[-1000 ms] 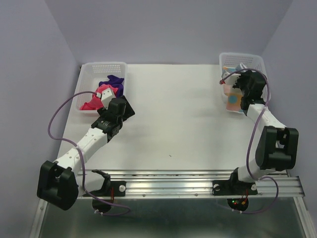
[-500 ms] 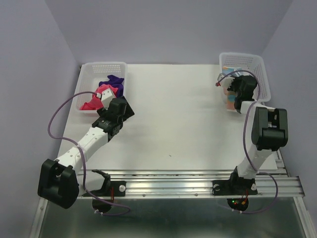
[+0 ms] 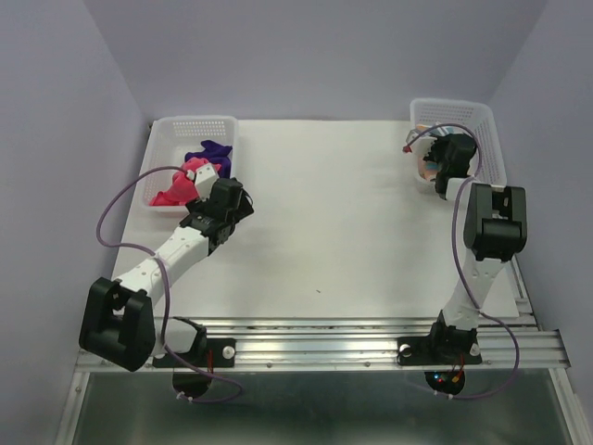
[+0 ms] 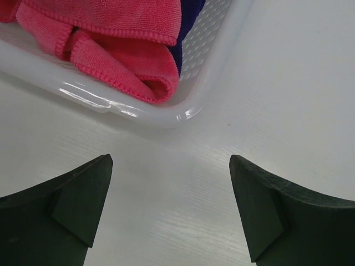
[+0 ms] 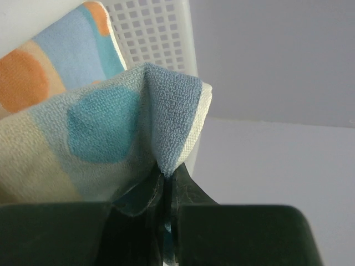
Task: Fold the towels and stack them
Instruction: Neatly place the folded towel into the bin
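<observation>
A plain pink towel point(image 3: 172, 190) and a dark purple towel point(image 3: 209, 152) lie bunched in the left white mesh basket point(image 3: 195, 125). My left gripper point(image 3: 198, 176) hovers at that basket's near corner, open and empty. In the left wrist view its gripper point(image 4: 170, 160) stands over bare table, just short of the basket rim point(image 4: 166, 117), with the pink towel point(image 4: 119, 55) draped inside and the purple towel point(image 4: 191, 16) behind it. My right gripper point(image 3: 445, 150) is at the right basket point(image 3: 489, 139), shut on a fold of the light blue, orange-blotched towel point(image 5: 100, 127), pinched at the gripper point(image 5: 169, 178).
Purple cables loop from both wrists. The arm bases and a metal rail point(image 3: 352, 338) run along the near edge. Lilac walls close in the table on the left, back and right. The right arm's elbow point(image 3: 491, 222) stands tall beside the right basket.
My right arm has lowered the patterned towel at the right basket; it held the towel higher there before. The left arm edged slightly toward its basket.
</observation>
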